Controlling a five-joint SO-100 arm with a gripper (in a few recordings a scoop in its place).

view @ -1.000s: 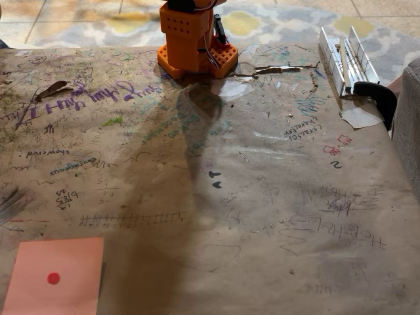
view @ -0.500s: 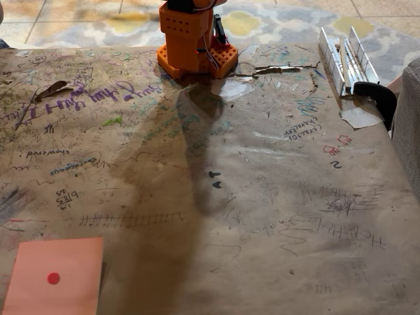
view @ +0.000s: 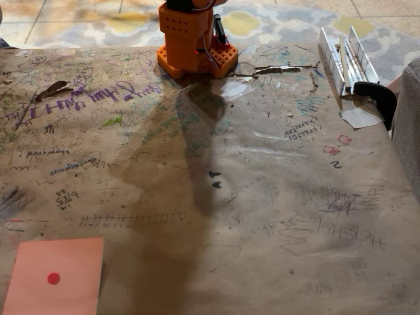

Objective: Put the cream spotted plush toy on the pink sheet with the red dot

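In the fixed view the pink sheet with the red dot (view: pixel 54 277) lies flat at 7 o'clock on the scribbled brown paper table cover (view: pixel 262 197), the orange arm base (view: pixel 195 39) stands at 12 o'clock, and the gripper's state cannot be told.

The brown paper cover (view: pixel 262 197) on the bench is crowded with handwritten scribbles, nearly all upside down and too loose to read. A lone "2" (view: pixel 336 165) in dark ink stands at its right side, and a row of tally strokes (view: pixel 131 220) runs lower left.
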